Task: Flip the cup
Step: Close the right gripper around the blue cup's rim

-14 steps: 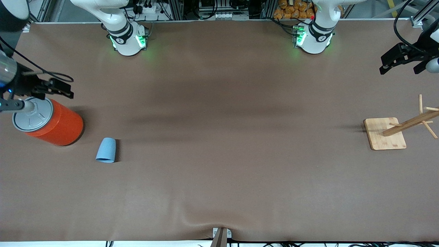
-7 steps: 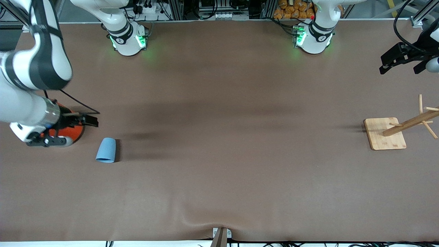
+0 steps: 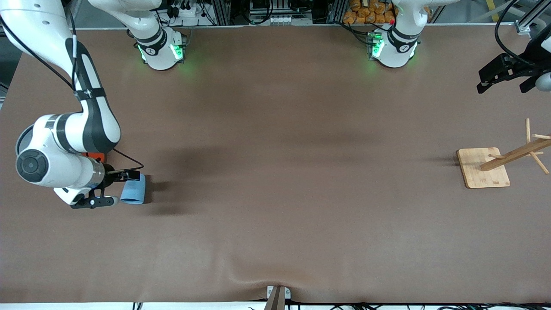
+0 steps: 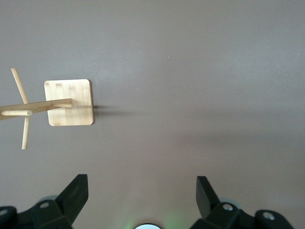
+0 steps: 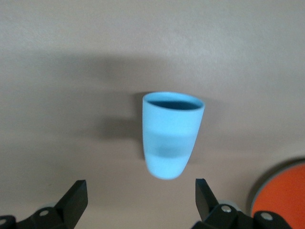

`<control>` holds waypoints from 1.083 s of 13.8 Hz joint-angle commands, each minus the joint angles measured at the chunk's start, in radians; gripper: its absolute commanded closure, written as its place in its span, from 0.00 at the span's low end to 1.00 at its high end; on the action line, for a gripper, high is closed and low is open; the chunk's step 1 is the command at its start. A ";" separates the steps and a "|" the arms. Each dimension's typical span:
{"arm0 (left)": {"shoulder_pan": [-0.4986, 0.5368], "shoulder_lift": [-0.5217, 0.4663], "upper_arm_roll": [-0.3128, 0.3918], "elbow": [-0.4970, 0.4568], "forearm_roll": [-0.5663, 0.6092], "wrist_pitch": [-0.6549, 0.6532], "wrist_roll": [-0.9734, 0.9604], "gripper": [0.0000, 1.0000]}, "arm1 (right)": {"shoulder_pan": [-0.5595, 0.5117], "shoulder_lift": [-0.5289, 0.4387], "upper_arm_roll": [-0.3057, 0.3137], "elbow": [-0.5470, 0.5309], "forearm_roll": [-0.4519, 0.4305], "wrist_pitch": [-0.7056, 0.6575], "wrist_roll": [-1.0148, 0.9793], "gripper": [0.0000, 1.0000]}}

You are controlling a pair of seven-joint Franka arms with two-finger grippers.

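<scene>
Right pincer gapes wide on its way down to the tipped cup; left pincer waits open.

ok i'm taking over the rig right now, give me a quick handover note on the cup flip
Right gripper: open, coming down toward the cup, fingers apart and not touching it.
Left gripper: open and empty, waiting high at its own end of the table, over bare mat near the wooden rack.
Cup: lying on its side on the table, next to the orange can, which the right arm mostly hides in the front view.
Under way: right gripper moving in to the cup.
Left: close on the cup, lift, turn it over, set it down.
</scene>
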 commanded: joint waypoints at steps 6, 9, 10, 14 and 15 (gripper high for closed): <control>0.005 0.000 -0.001 0.013 -0.011 -0.008 0.001 0.00 | -0.072 0.133 0.013 -0.002 -0.006 0.143 -0.113 0.00; 0.007 0.000 0.000 0.011 -0.011 -0.008 0.002 0.00 | -0.081 0.168 0.012 0.001 0.107 0.169 -0.105 0.00; 0.007 -0.001 0.002 0.011 -0.011 -0.008 0.002 0.00 | -0.079 0.176 0.012 0.001 0.126 0.189 -0.105 0.00; 0.008 -0.007 0.006 0.010 -0.011 -0.011 0.004 0.00 | -0.079 0.191 0.012 0.001 0.125 0.209 -0.110 0.00; 0.008 -0.011 0.008 0.008 -0.011 -0.012 0.005 0.00 | -0.079 0.193 0.012 0.001 0.125 0.215 -0.110 0.15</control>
